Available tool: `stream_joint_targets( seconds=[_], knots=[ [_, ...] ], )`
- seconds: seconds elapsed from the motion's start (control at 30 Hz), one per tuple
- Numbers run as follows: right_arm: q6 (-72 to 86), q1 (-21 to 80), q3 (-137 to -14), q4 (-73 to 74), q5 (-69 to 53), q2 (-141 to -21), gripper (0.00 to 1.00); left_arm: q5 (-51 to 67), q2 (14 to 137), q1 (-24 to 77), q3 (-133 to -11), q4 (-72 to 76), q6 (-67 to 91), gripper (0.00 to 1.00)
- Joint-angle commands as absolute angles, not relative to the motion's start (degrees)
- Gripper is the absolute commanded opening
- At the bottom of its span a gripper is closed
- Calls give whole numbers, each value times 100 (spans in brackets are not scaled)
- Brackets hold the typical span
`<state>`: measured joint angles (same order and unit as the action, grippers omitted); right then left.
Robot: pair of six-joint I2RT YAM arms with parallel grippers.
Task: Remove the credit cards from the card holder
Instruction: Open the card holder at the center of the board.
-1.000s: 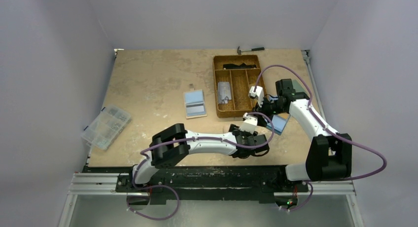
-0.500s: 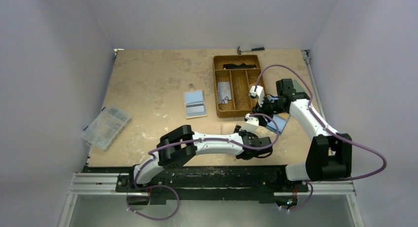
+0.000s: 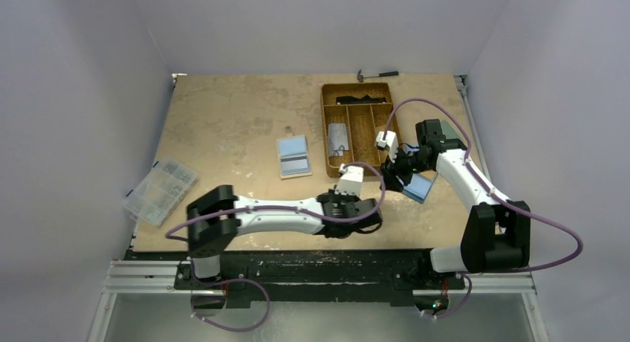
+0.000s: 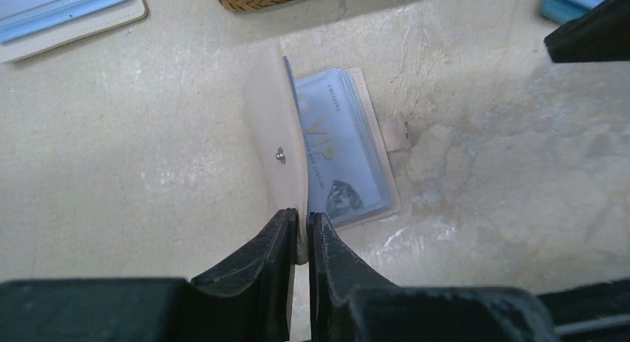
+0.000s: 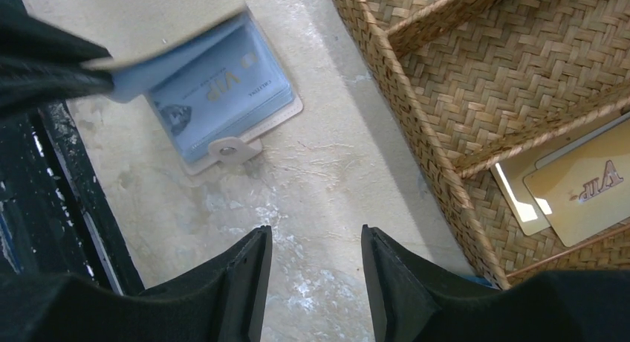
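The tan card holder [image 4: 276,130] lies on the table with its cover flap lifted upright. A light blue credit card [image 4: 338,156] marked VIP shows in the clear sleeves of its inner face. My left gripper [image 4: 299,219] is shut on the near edge of that flap. From the right wrist, the card holder [image 5: 223,89] sits at upper left, its flap held up by the left fingers [image 5: 44,74]. My right gripper [image 5: 316,238] hovers open over bare table, apart from the holder. Seen from the top, the left gripper [image 3: 355,208] covers the holder, and the right gripper [image 3: 394,175] is just beyond.
A brown woven tray [image 3: 356,130] stands behind the grippers, and gold cards [image 5: 587,182] lie in one compartment. Another opened holder with blue faces [image 3: 294,156] lies left of the tray. A blue flat item [image 3: 420,186] rests by the right arm. Clear organiser box [image 3: 160,191] far left, hammer [image 3: 377,74] at the back.
My left gripper has closed on the card holder's flap and drawn left, its elbow swinging left too. The right arm has barely moved.
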<state>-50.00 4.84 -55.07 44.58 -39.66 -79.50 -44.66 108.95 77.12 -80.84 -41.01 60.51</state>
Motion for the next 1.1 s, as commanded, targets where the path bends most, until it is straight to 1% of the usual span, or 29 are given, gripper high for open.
stream_joint_targets(
  seconds=[0.0, 0.17, 0.27, 0.47, 0.67, 0.77, 0.93, 1.07],
  knots=[
    [-5285, 477, -5645, 4675, -4249, -7901, 55, -3877, 9586, 7385, -6980, -2541, 6031, 0],
    [-5650, 493, -5509, 4790, -4684, -7703, 55, -2621, 8493, 6715, -5262, -865, 6041, 0],
    [-5965, 554, -5398, 4878, -4971, -7557, 55, -2358, 8095, 6546, -4693, -375, 6012, 0],
    [-6438, 1105, -5133, 4838, -5238, -7319, 58, -1974, 7777, 6348, -3974, 125, 6063, 0],
    [-6575, 2009, -4745, 4264, -5138, -7129, 60, -1798, 7470, 6136, -3206, 511, 6382, 0],
    [-6593, 2397, -4519, 3818, -5054, -7026, 61, -1776, 7343, 6032, -3008, 515, 6452, 0],
    [-6224, 3108, -4234, 2781, -4416, -6790, 61, -1716, 7158, 5837, -2803, 425, 6495, 0],
    [-6174, 3513, -4413, 2504, -3860, -7049, 59, -1692, 7021, 5752, -2724, 307, 6431, 0]
  ],
)
